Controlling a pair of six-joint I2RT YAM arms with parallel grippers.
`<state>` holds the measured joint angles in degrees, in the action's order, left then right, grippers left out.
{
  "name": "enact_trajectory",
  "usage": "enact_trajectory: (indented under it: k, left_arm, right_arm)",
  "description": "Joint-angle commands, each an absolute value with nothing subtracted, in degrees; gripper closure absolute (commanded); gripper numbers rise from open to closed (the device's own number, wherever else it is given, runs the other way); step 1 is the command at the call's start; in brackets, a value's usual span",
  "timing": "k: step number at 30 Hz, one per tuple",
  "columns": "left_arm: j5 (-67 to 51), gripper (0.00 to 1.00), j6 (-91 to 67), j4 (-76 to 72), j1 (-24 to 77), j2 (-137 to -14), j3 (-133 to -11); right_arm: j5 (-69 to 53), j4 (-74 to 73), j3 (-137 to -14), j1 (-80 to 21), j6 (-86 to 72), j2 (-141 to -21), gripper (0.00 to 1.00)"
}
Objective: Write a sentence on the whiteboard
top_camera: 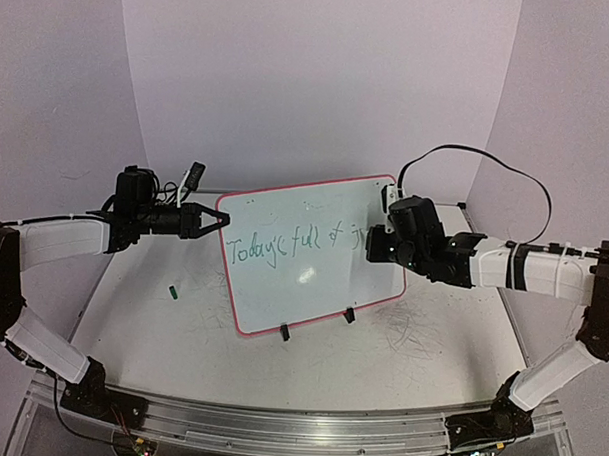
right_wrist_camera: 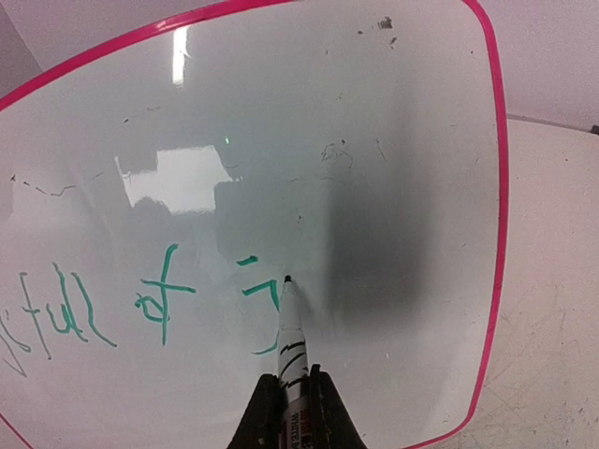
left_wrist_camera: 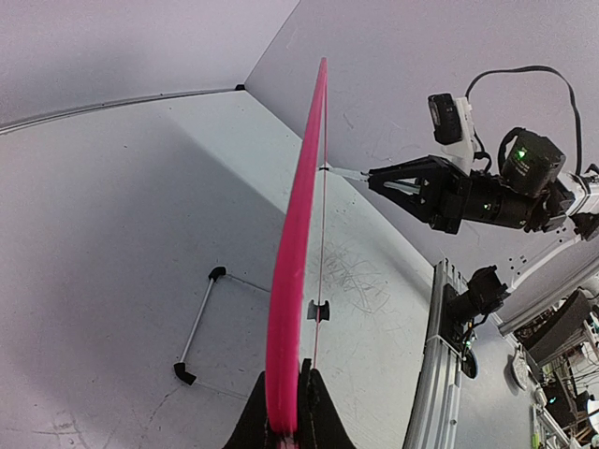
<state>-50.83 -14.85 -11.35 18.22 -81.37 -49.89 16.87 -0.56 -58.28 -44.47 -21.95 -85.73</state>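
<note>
Standing on edge near the middle of the bench, one whiteboard is resting on two black clip feet, both showing on the side facing the near edge. One small green piece is lying flat toward the left edge, well apart from the board.

Farther back, the left gripper is clenching the board's left frame edge, its fingers pinching the pink rim from both sides. The right gripper is reaching in from the right edge and grasping one marker, whose tip is touching the white surface just right of the last green stroke.

One line of green handwriting, the sentence, is running across the board and reading "Today's full of j". The right arm is covering the board's right part in the overhead view. Behind the board, one thin wire leg is lying on the bench toward the far edge.
</note>
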Motion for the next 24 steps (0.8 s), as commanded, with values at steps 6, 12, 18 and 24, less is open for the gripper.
enact_trajectory:
  k: [6,12,18,24]
  left_arm:
    - [-46.19,1.00,-8.88,-7.59,19.34,-82.09,-50.80]
    - [-46.06,1.00,-8.79,-7.48,19.40,-82.09,-50.84]
    - [-46.15,1.00,-8.79,-7.50,19.34,-82.42,-50.91]
    - [-46.06,1.00,-8.79,-7.43,19.34,-82.48,-50.89]
  right_arm:
    - [18.41,1.80,-60.95,-44.21,-21.34,-87.09,1.00]
    - [17.49,0.70,-59.47,-44.21,-21.97,-86.29,1.00]
    - [16.72,0.09,-57.50,-44.21,-22.88,-85.31,1.00]
    - [17.92,0.09,-56.56,-44.21,-23.27,-84.95,1.00]
